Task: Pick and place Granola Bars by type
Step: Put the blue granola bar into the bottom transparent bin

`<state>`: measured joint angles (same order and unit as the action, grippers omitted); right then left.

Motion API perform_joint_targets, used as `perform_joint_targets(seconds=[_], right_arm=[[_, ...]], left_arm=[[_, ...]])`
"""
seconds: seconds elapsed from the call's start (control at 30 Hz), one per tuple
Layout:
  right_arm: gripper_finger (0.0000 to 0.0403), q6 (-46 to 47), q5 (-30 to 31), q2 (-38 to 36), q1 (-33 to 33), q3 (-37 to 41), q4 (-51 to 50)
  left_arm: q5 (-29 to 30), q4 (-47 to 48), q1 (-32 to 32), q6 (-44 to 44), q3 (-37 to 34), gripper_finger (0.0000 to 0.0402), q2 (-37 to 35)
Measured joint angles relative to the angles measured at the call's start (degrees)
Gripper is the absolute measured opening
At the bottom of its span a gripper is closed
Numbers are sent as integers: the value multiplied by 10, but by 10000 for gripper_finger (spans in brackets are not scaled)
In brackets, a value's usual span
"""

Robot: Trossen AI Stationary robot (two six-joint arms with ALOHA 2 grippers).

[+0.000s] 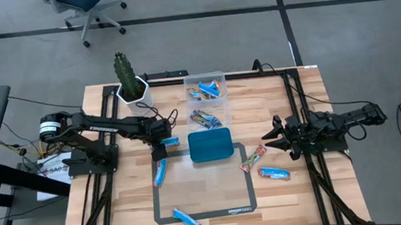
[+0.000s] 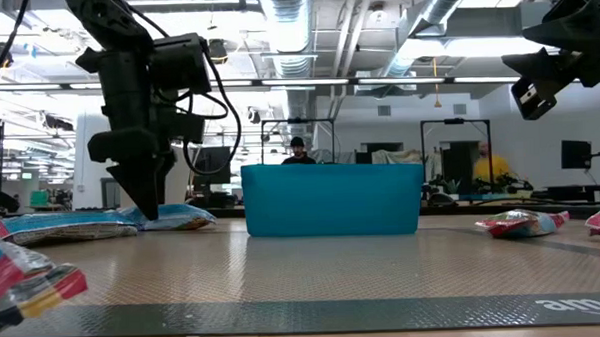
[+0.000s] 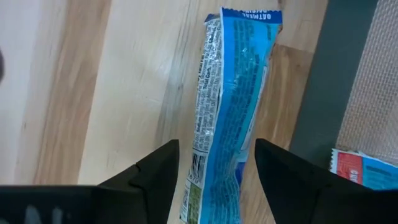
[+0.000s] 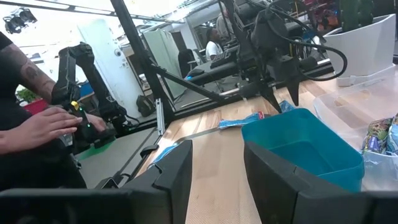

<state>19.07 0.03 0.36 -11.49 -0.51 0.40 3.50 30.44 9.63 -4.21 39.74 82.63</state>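
Several wrapped granola bars lie flat on the table. A blue bar (image 1: 171,140) lies on the wood beside the dark tape border. My left gripper (image 1: 161,148) is open and points down over the bar's near end (image 3: 217,180), one finger on each side; I see no touch. In the low view the left gripper (image 2: 146,199) reaches down to the bar (image 2: 177,215). Other bars: blue (image 1: 160,173), blue (image 1: 186,219), red and multicoloured (image 1: 253,158), blue (image 1: 273,172). My right gripper (image 1: 272,137) hangs open above the table's right part, holding nothing.
A teal tray (image 1: 211,145) stands at the mat's far edge. Behind it are two clear bins (image 1: 206,90) (image 1: 208,117) with bars inside. A potted cactus (image 1: 131,86) stands far left. In the right wrist view a person's hand (image 4: 43,124) holds a device beyond the table.
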Motion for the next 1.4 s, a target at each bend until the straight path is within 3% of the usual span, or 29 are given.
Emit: perform_joint_targets(seconds=[0.77, 1.07, 1.4], right_arm=[[135, 0, 0, 0, 0, 0, 0], [134, 0, 0, 0, 0, 0, 0], [134, 0, 0, 0, 0, 0, 0]], left_arm=[[3, -4, 2, -16, -6, 17, 0], [-10, -54, 8, -75, -6, 15, -25], [10, -131, 34, -155, -6, 22, -144]])
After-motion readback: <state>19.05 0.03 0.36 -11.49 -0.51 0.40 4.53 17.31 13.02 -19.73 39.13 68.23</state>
